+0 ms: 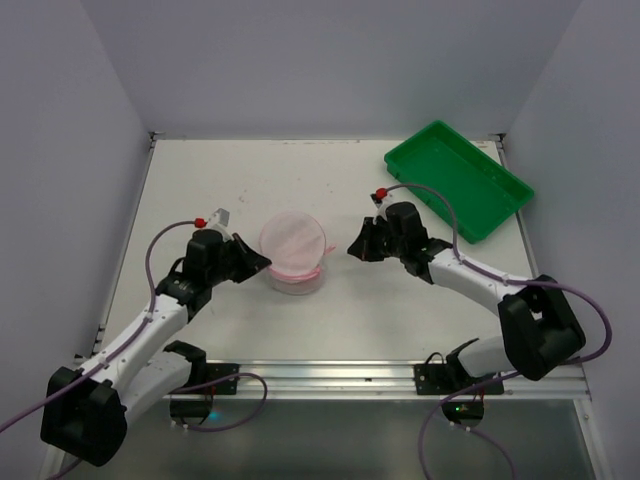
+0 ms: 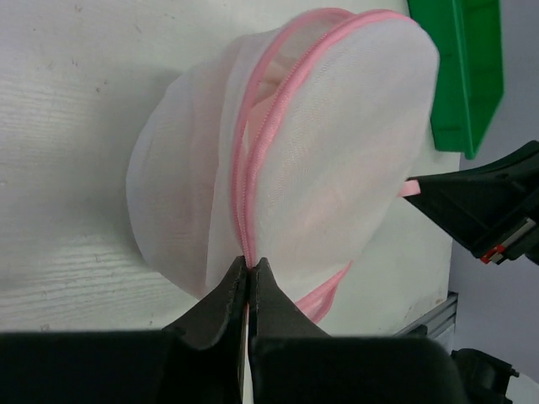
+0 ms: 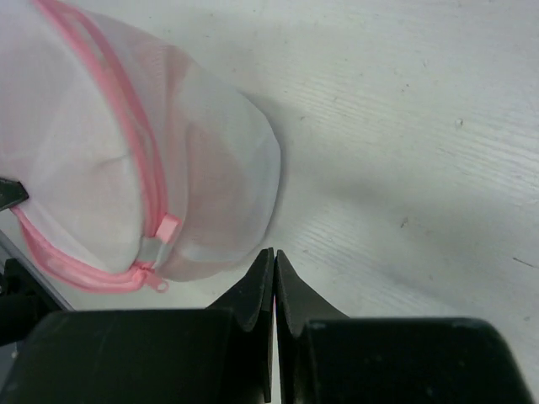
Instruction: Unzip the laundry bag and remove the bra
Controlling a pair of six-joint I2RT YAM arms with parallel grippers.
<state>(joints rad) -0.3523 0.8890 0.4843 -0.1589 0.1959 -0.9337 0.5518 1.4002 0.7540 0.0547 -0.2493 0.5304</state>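
Sitting drum-shaped, the sheer white mesh laundry bag (image 1: 292, 243) shows pink zip trim, pinched between the left gripper's (image 2: 250, 263) closed tips; the right gripper (image 3: 274, 254) rests closed and empty alongside.

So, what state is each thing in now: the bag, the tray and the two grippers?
bag: standing upright, lid flap down, zip looks open, contents inside.
left gripper: shut on the bag's zip trim.
right gripper: shut, close beside the bag; whether it pinches anything, I cannot tell.
tray: upright, nothing seen in it.
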